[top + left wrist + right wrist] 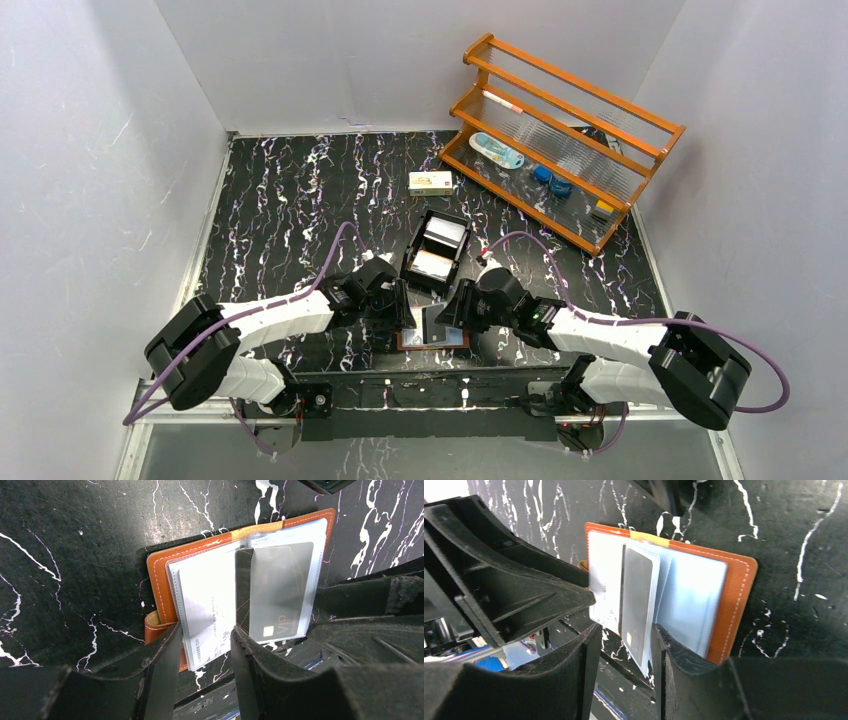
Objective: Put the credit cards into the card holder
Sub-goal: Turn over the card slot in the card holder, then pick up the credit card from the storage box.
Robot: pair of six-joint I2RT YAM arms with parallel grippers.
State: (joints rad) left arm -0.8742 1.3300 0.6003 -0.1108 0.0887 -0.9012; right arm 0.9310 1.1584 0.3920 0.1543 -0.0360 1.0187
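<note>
The card holder [432, 338] lies open on the table [280, 200], directly between my two grippers. My left gripper [206, 630] is parted, fingers astride the near edge of its white card [205, 595] pocket. My right gripper [626, 630] is parted too, with the holder's lifted grey card [639, 590] sleeve in its gap.

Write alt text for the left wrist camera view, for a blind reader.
An open orange-brown card holder lies on a black marbled table, its clear pockets showing a white card beside a grey VIP card. The left gripper fills the foreground, its fingers apart on either side of the white card's lower edge.
</note>
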